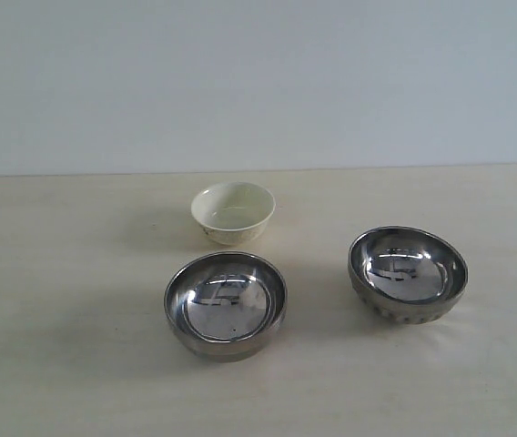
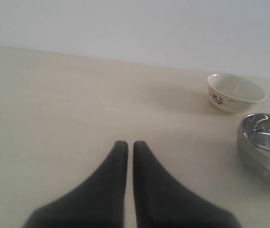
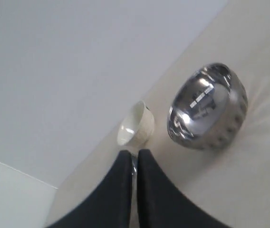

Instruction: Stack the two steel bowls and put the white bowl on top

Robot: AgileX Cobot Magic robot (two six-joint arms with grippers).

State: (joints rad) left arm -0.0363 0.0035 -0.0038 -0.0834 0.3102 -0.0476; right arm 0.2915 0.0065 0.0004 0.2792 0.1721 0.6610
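**0 of 2 stacking moves done: three bowls separate, both grippers empty**

Progress:
- Nothing is stacked. All three bowls sit upright and open side up on the desk (image 1: 58, 273), none touching.
- Exterior view, taking the smooth steel bowl (image 1: 226, 305) as the dial centre: the white bowl (image 1: 233, 212) is at 12 o'clock, near but clear of it. The ribbed steel bowl (image 1: 408, 274) is at roughly 3 o'clock, well apart.
- All the bowls look empty.
- Left to do, as I read it: put one steel bowl into the other, then the white bowl on top. That's two pick-and-place moves, neither begun.

Grippers:
- Left gripper (image 2: 126, 145): fingers brought together with only a thin slit between them, nothing held. It's over bare desk and the tips are well above the surface. In its wrist view the white bowl and the smooth steel bowl are both off to one side, well apart from the tips.
- Right gripper (image 3: 134, 154): same state, fingers pressed nearly together, nothing gripped. Its camera is rolled. The white bowl and the ribbed steel bowl show beyond the tips, with no contact with either.
- Neither arm appears in the exterior view, and only the left is still; the right is moving.

Judgement: either gripper has to open before it can take a rim. The mirror-finish rims look slippery.
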